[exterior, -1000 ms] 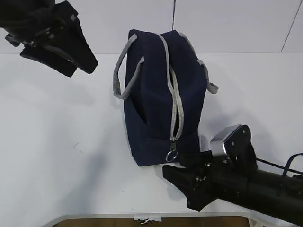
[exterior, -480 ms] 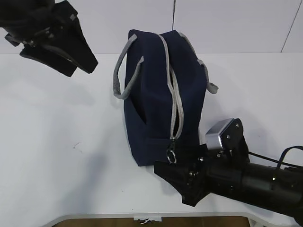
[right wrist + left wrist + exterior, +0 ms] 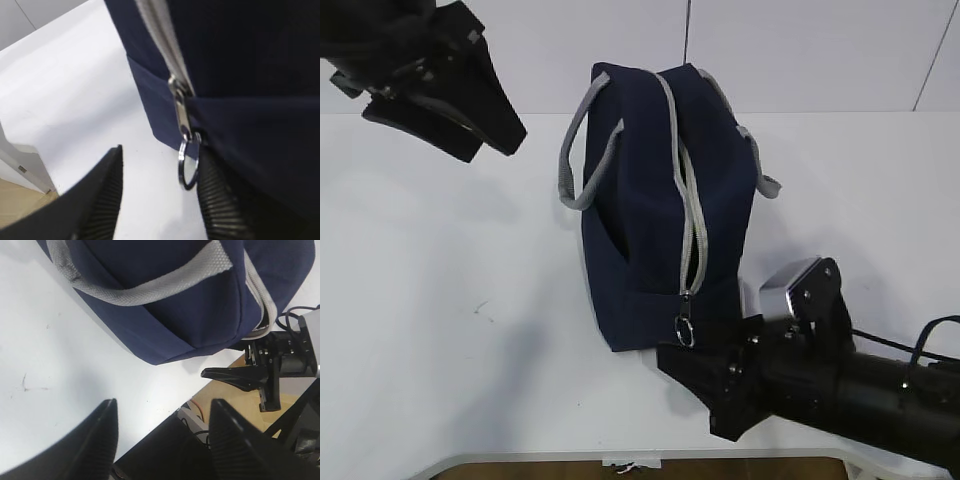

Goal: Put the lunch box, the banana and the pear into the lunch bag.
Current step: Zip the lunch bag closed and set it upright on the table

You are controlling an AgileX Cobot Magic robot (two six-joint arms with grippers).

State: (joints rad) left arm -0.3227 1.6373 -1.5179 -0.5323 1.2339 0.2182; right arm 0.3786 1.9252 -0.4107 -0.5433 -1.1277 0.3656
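From the exterior view, the lunch bag [image 3: 665,200] stands upright in the middle of the white table [image 3: 440,330], its grey zipper [image 3: 692,215] running along the top and down the near end, open with its edges parted, with the metal ring pull [image 3: 685,330] hanging at the bottom of that end. Two grey handles [image 3: 582,150] arch off the sides. The right gripper [image 3: 705,385] lies low on the table just in front of the bag's near end, its dark jaws pointing left below the ring; from this angle nothing tells whether they touch it. The left gripper [image 3: 485,125] hangs high at the upper left, well apart from the bag. The table's front edge [image 3: 620,462] shows at the bottom. In the left wrist view, the two black fingers [image 3: 97,440] stand wide apart with only bare table between them, gripping nothing; the bag's navy side and one handle fill the top, and the right arm shows past the bag's corner at the right. In the right wrist view, the ribbed fingers [image 3: 100,200] stand apart at a middling width; the ring pull hangs between them, just beside the right-hand finger, and whether it touches that finger cannot be told. The bag's dark end panel crowds the right half of this view, right against that finger.
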